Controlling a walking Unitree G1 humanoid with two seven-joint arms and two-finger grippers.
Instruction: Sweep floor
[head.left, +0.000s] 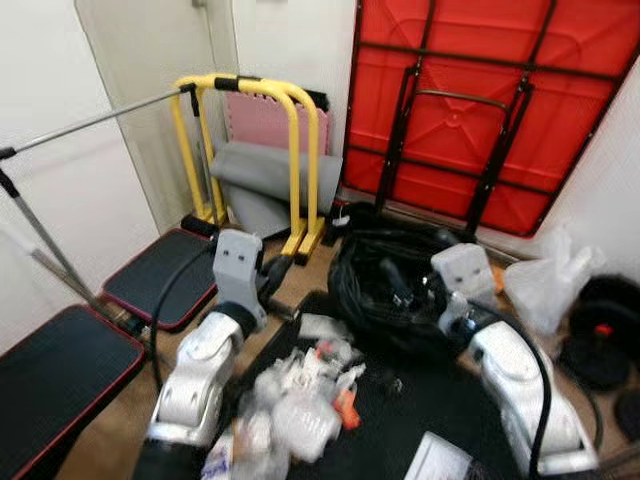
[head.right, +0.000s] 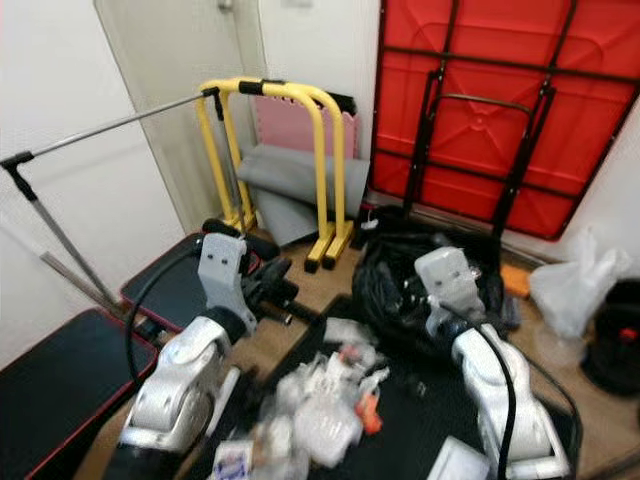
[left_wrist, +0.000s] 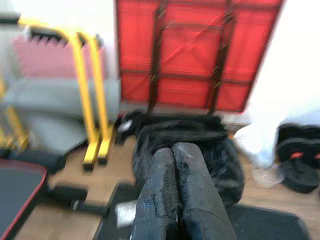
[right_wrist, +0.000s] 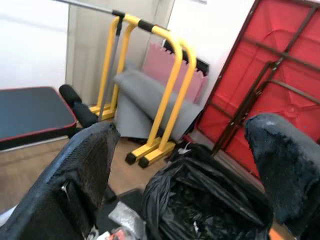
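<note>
Cluttered gym-room floor lies before me. My left gripper (left_wrist: 175, 200), fingers pressed together and empty, hovers beside the yellow tubular dip bars (head.left: 290, 150). My right gripper (right_wrist: 185, 180), fingers spread wide, hangs over the crumpled black plastic bag (right_wrist: 210, 200), probably to hold it open. Crumpled clear wrappers (head.left: 300, 395) needing sweeping litter the black mat (head.left: 420, 400) between my arms.

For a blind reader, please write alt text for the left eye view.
A heap of crumpled clear plastic litter lies on a dark floor mat between two silver arms, before an open black rubbish bag. Behind stand yellow parallel bars and a folded red table.
</note>
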